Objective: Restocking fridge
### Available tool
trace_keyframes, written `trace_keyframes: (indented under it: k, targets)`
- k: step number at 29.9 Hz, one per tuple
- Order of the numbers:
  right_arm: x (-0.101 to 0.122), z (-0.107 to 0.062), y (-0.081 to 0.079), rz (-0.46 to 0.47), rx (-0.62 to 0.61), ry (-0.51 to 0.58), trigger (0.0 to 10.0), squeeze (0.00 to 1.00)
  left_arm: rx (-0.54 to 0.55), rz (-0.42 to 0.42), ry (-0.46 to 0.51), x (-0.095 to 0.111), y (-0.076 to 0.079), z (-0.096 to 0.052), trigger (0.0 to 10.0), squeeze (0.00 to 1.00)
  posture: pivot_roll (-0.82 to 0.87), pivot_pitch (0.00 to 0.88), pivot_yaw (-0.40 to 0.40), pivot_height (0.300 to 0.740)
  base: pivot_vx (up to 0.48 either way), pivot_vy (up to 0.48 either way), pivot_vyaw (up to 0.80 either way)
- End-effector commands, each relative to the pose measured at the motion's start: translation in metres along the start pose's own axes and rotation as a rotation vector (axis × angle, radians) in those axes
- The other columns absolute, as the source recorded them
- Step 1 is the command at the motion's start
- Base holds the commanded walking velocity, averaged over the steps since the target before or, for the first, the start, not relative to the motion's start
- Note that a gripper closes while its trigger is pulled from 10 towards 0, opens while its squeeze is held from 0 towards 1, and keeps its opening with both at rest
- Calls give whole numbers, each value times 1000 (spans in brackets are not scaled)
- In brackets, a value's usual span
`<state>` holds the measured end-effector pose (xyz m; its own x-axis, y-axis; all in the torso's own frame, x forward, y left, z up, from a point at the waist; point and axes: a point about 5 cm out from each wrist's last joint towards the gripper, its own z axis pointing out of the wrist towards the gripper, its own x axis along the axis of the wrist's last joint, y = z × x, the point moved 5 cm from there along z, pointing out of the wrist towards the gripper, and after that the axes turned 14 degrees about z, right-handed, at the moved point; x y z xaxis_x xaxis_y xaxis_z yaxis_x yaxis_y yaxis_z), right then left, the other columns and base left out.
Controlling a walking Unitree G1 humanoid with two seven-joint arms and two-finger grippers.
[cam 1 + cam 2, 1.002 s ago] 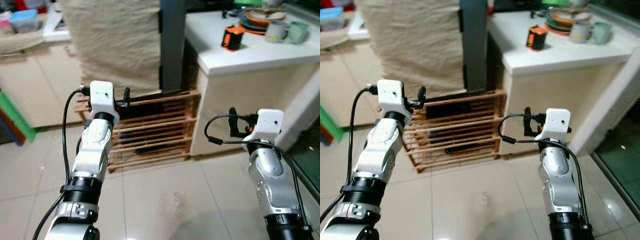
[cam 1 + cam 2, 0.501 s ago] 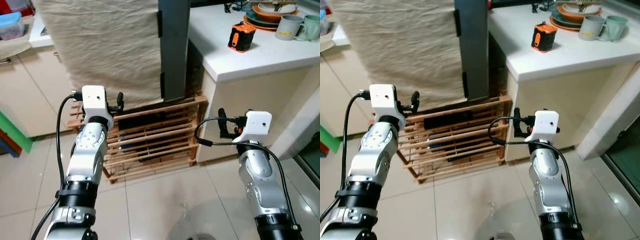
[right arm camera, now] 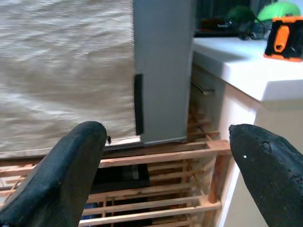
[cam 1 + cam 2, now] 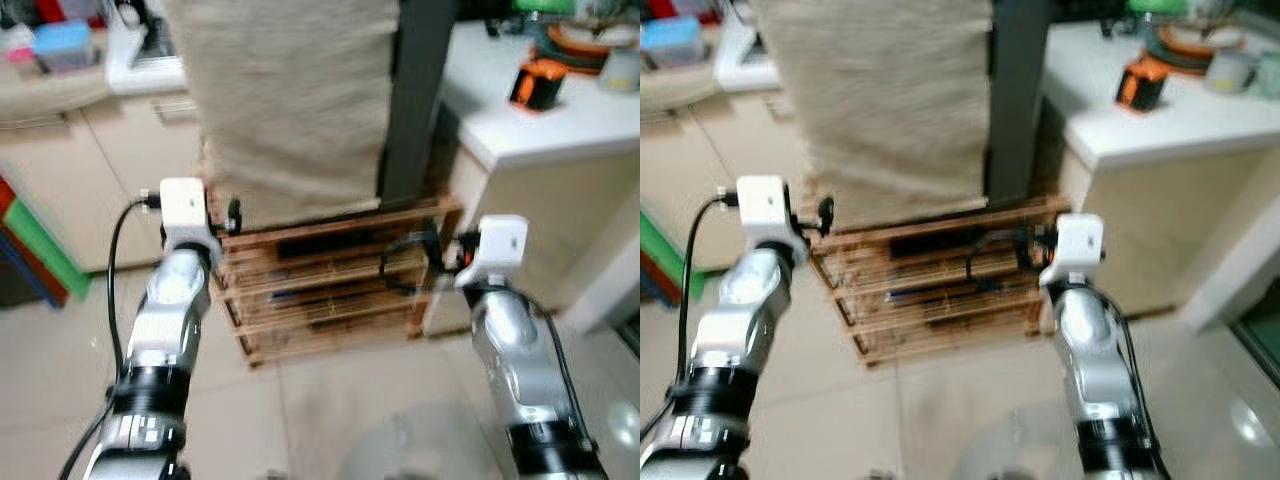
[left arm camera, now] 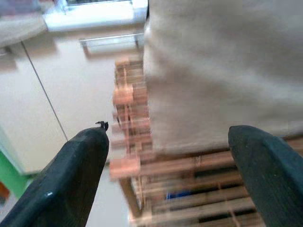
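The fridge [image 4: 417,100] is a tall grey body straight ahead, its front draped with a beige cloth [image 4: 290,90]. It stands on a wooden slatted rack [image 4: 330,295] on the floor. My left gripper [image 4: 232,213] is raised in front of the rack's left corner, and in the left wrist view its fingers [image 5: 75,165] are spread wide, open and empty. My right gripper [image 4: 440,250] is held up before the rack's right end, beside the counter. Its fingers [image 3: 71,165] are also wide apart with nothing between them. The head views are blurred.
A white counter [image 4: 560,130] stands right of the fridge with an orange and black tape measure [image 4: 536,84], plates and mugs on it. Beige cabinets [image 4: 120,180] line the left side. Tiled floor [image 4: 330,410] lies open in front of me.
The whole picture has shifted to the right and blurred, so the camera has moved. Both arms have moved but stay raised with their fingers spread.
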<state>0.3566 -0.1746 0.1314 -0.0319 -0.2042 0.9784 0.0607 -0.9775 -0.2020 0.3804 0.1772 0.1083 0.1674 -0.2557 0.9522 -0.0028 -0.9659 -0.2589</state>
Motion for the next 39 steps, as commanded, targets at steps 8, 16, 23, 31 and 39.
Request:
trace_keyframes:
  k: [8, 16, 23, 31, 39]
  targets:
    - [16, 0, -1, -12, 69, -3, 10000, 0, 0, 10, 30, -14, 16, -21, 10000, 0, -137, 74, -84, 740, 0, 0, 0]
    - [7, -8, 6, 24, 27, -7, 10000, 0, -3, 91, 113, 12, 12, -14, 10000, 0, -140, 62, -40, 740, 275, 213, 0]
    - [-9, -14, 8, 85, -30, -12, 10000, 0, -28, 111, 152, 30, 7, -11, 10000, 0, -120, 48, 19, 740, 429, 0, 0]
    - [-6, -12, 9, 76, -24, -3, 10000, 0, -13, 0, 124, 23, 2, -11, 10000, 0, -117, 33, 15, 740, 250, 253, 0]
    - [-7, -8, 9, 56, -19, -6, 10000, 0, 9, -9, 139, 25, -3, -10, 10000, 0, -118, 16, 20, 740, 0, 480, -279]
